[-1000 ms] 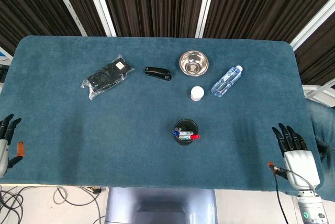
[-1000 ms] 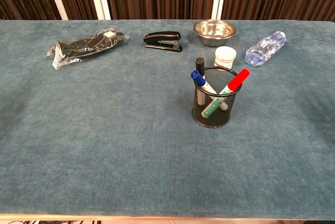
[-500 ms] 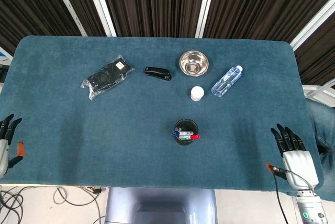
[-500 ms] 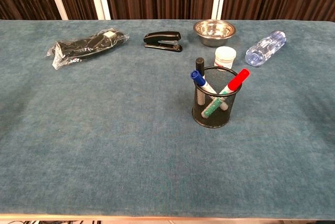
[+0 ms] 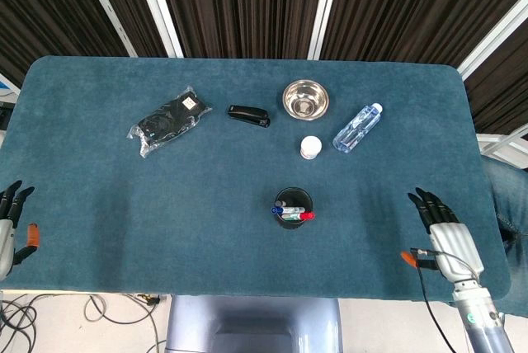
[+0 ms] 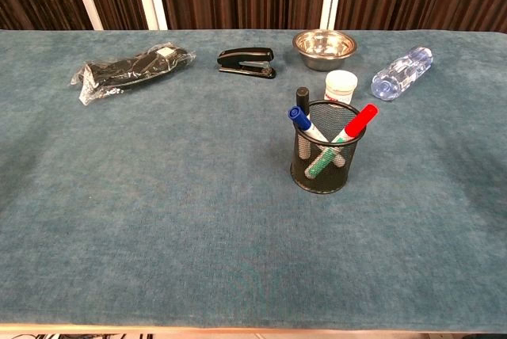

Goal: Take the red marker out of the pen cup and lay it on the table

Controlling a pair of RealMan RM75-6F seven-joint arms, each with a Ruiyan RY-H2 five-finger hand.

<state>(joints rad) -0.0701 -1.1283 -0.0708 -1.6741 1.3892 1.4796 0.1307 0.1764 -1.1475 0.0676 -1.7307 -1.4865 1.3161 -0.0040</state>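
Markers fill your pen cup (image 6: 321, 171) at mid-table, and the red marker (image 6: 356, 125) leans against its right rim, cap up, beside a blue marker (image 6: 303, 123) and a black one (image 6: 302, 99). Your right hand (image 5: 441, 233) sits over the table's near right edge, fingers spread, holding nothing. Your left hand (image 5: 10, 225) is over the near left edge, fingers apart and empty too.
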